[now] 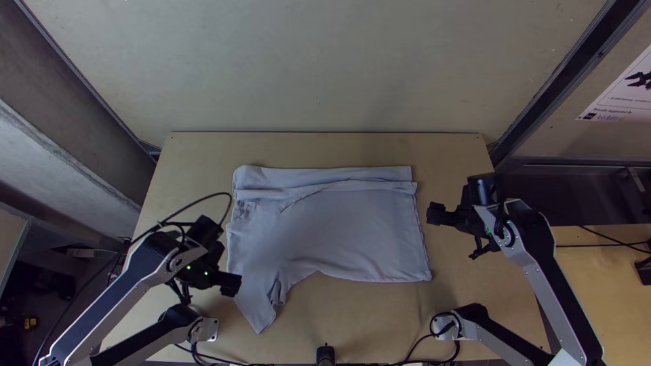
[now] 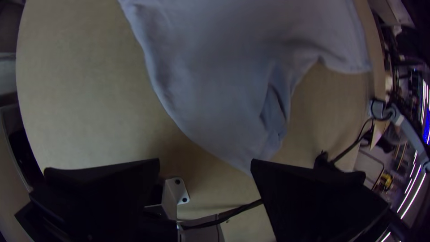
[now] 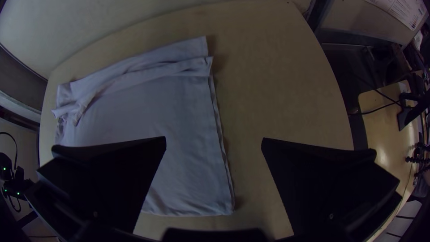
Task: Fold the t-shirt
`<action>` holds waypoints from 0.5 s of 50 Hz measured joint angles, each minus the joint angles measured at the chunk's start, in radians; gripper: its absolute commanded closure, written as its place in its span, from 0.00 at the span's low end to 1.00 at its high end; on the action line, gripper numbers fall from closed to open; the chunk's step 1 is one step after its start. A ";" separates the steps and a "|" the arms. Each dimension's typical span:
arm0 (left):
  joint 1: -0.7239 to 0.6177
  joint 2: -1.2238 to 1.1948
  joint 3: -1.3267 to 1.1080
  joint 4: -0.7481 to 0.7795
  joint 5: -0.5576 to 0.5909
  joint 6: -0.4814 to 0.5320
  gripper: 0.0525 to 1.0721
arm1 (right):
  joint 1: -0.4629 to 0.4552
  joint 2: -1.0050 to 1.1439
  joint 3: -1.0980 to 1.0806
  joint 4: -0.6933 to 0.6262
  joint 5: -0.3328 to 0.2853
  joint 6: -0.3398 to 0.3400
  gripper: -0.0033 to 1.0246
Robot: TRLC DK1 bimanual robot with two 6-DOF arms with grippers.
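Note:
The light grey-blue t-shirt (image 1: 339,230) lies on the table with its far part folded over in a band; a sleeve points toward the near edge at lower left. My left gripper (image 1: 230,283) is just left of that sleeve. In the left wrist view my left gripper (image 2: 205,166) stands open, the shirt (image 2: 215,80) beyond its fingers. My right gripper (image 1: 434,215) is off the shirt's right edge. Seen from its own wrist, my right gripper (image 3: 214,143) is open and holds nothing, with the shirt (image 3: 179,116) partly behind one finger.
Bare table (image 1: 325,148) runs along the far side of the shirt, with a pale wall behind it. Black cables (image 1: 420,342) lie by the near edge, and a small black post (image 1: 325,355) stands at its middle. Another wooden surface (image 1: 610,271) is at the right.

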 measured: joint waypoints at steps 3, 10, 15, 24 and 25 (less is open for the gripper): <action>-0.018 0.007 -0.010 0.000 0.002 0.000 0.04 | 0.000 0.000 -0.009 0.000 0.000 0.000 0.05; -0.062 0.041 -0.031 0.015 0.004 0.000 0.04 | 0.002 0.000 -0.016 0.003 0.000 0.000 0.05; -0.086 0.071 -0.055 0.043 0.004 0.000 0.05 | 0.002 -0.001 -0.027 0.008 0.000 0.000 0.05; -0.137 0.165 -0.093 0.114 -0.025 -0.008 0.05 | 0.002 -0.001 -0.036 0.016 0.000 -0.001 0.05; -0.145 0.175 -0.098 0.126 -0.036 -0.009 0.05 | 0.002 -0.001 -0.036 0.018 0.000 -0.001 0.05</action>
